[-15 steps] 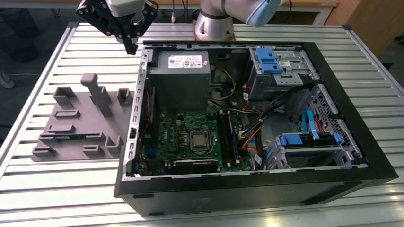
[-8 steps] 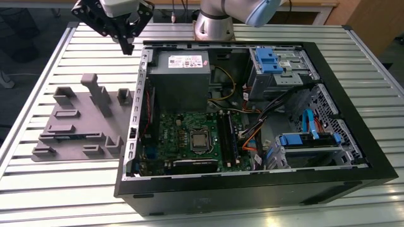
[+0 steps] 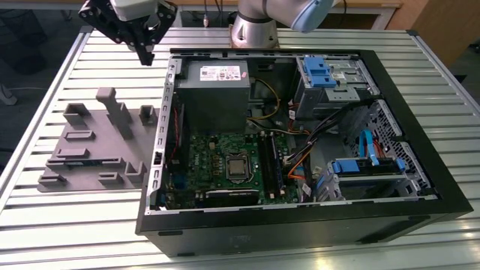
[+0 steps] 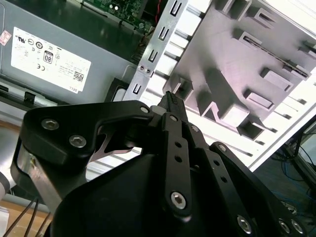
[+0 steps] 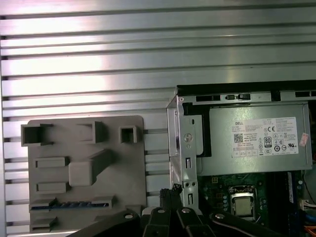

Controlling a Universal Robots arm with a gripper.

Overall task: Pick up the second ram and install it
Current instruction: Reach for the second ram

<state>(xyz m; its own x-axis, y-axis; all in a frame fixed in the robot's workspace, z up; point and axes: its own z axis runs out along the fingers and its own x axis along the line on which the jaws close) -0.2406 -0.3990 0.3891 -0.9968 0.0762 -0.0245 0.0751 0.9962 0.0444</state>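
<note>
We see the pincer [image 3: 145, 56] hanging over the counter [image 3: 60, 84] near the rear corner of the open computer case [image 3: 300, 230]. Its fingertips are pinched together, with nothing between them, and they touch nothing. The second ram [image 5: 71, 203] lies on edge in a long slot of the grey holder [image 5: 128, 168], which sits on the counter beside the case, apart from the pincer.

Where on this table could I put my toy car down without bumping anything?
Bare table slats lie on the near and far sides of the grey holder; the pincer hangs over the far patch. Another free strip runs along the exterior view's right of the computer case. Inside the case it is crowded with wires and boards.
</note>
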